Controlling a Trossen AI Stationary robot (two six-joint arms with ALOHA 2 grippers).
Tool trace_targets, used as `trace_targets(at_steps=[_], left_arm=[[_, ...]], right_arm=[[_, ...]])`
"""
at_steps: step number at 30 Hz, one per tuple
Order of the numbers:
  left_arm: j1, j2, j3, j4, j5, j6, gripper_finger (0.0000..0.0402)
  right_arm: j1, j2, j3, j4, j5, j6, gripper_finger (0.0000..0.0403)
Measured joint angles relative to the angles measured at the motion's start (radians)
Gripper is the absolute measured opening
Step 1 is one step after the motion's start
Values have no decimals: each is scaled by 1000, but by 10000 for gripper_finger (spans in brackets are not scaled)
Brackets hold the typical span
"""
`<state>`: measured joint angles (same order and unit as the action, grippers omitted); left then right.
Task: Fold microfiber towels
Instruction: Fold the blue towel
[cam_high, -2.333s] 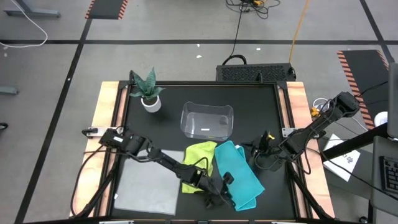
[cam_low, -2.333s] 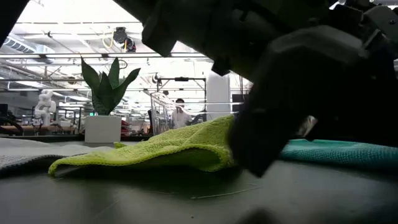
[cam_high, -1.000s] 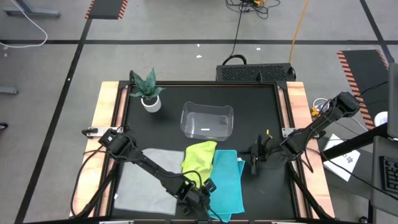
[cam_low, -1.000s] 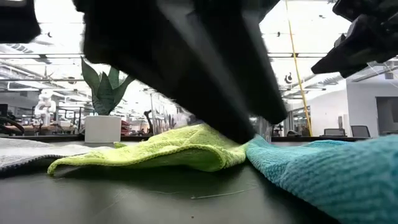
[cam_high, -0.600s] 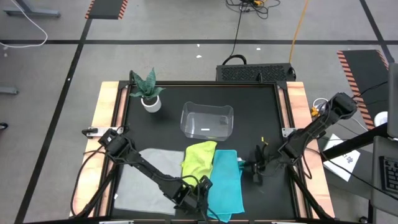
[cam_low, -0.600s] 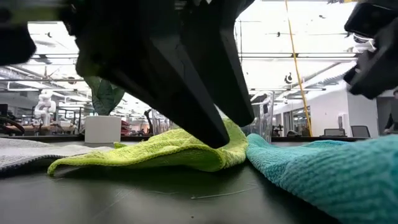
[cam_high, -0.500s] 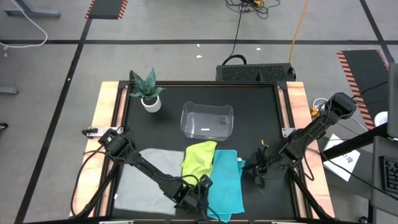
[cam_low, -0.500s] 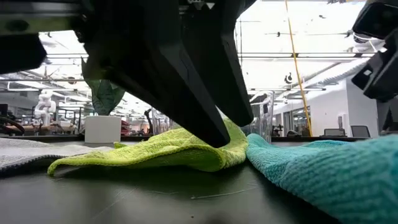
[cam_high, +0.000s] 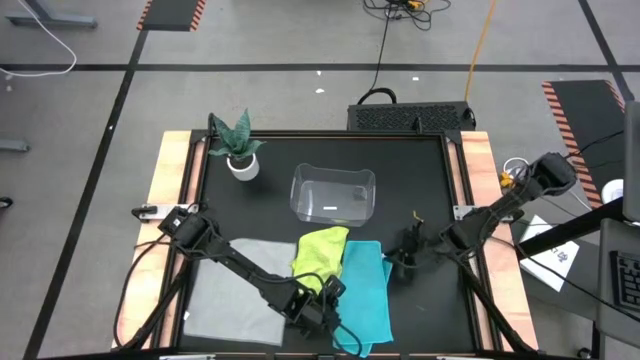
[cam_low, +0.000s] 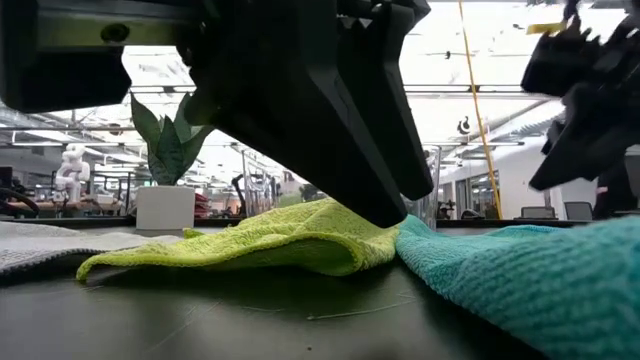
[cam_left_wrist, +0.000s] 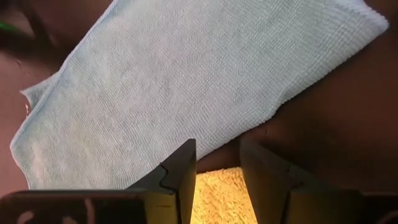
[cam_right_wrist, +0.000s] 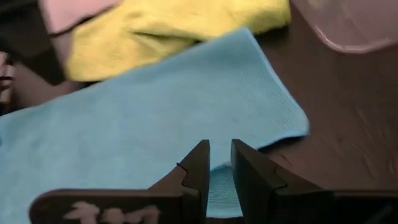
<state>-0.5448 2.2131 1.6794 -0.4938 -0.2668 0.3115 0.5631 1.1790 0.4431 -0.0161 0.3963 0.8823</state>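
Note:
The teal towel (cam_high: 365, 295) lies as a long strip running from near to far, right of the table's middle. Against its left side the rumpled yellow-green towel (cam_high: 320, 255) lies bunched up. The grey towel (cam_high: 235, 290) lies flat at the near left. My left gripper (cam_high: 322, 298) hovers low over the yellow-green towel's near end (cam_left_wrist: 217, 196), beside the teal towel (cam_left_wrist: 186, 81), fingers apart. My right gripper (cam_high: 397, 263) stands at the teal towel's right edge near its far corner (cam_right_wrist: 292, 121), with a narrow gap between its fingers (cam_right_wrist: 221, 155). My left gripper comes down slanting over the yellow-green towel's near end, and I cannot tell whether a finger (cam_low: 385, 200) touches the cloth. My right gripper has the teal towel's right edge (cam_right_wrist: 219, 186) showing in its narrow gap, but whether the fingers touch it I cannot tell.
A clear plastic bin (cam_high: 332, 193) stands at the table's far middle, just beyond the towels. A potted plant (cam_high: 238, 145) stands at the far left corner. Bare black tabletop lies to the right of the teal towel, under my right arm.
My right gripper has sunk and moved toward the table's left, up to the teal towel's right edge, with its wrist rolling. My left gripper has tipped a little where it stands. The three towels lie as they did.

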Motion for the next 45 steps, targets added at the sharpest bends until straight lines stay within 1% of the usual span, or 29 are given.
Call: trace_targets(at_steps=[5, 12, 18, 22, 29, 31, 34, 35, 39, 42, 45], left_arm=[[0, 0, 0, -3, 5, 0, 127], [-2, 0, 0, -3, 12, 11, 127], [-2, 0, 1, -4, 50, 23, 127], [-2, 0, 1, -3, 58, 26, 127], [-2, 0, 1, -3, 58, 26, 127], [-2, 0, 1, -3, 62, 26, 127], [-2, 0, 1, -3, 85, 24, 127], [-2, 0, 1, -3, 93, 24, 127], [-6, 0, 1, -3, 110, 24, 127], [-12, 0, 0, -3, 110, 26, 127], [-20, 0, 0, -3, 110, 33, 127]], right_arm=[[-83, 56, 0, 10, -128, 7, 57], [-154, 138, 0, 100, -203, -24, 57], [-199, 180, 0, 116, -243, -30, 57], [-210, 168, 0, 109, -269, -40, 57], [-237, 92, 0, 92, -269, -93, 57], [-244, 87, 0, 90, -275, -97, 58], [-262, 87, 0, 83, -324, -88, 69], [-265, 87, 0, 77, -324, -85, 76], [-286, 87, 0, 12, -330, -52, 109], [-305, 87, 0, -33, -355, -8, 135], [-327, 87, 0, -28, -375, 20, 157]])
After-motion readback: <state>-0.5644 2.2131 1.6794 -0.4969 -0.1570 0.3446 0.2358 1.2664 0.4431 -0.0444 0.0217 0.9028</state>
